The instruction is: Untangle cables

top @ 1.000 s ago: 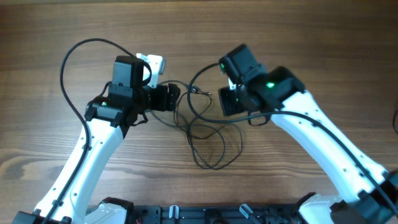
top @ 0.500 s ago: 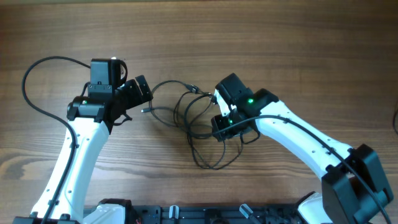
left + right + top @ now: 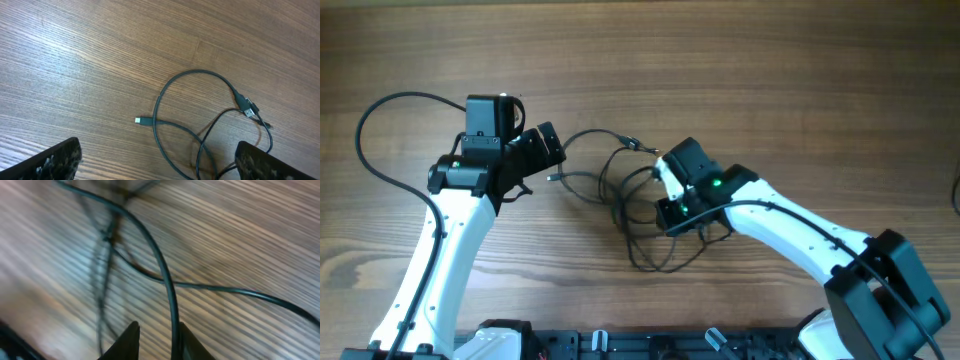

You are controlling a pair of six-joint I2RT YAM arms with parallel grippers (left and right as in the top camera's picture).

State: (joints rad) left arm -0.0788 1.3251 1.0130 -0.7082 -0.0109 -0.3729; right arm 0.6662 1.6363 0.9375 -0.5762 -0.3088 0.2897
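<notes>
Wooden table [image 3: 770,60]: left pincer [image 3: 160,161] wide; right pincer [image 3: 157,341] narrow astride blurred cables [image 3: 165,275], grip unclear.

My left gripper [image 3: 157,167] hangs with jaws spread wide over the wooden table [image 3: 75,60], fingers [image 3: 47,161] at the near corners, while the cables [image 3: 195,72] loop toward the right, one pale plug end [image 3: 139,120] lying at their left edge.
</notes>
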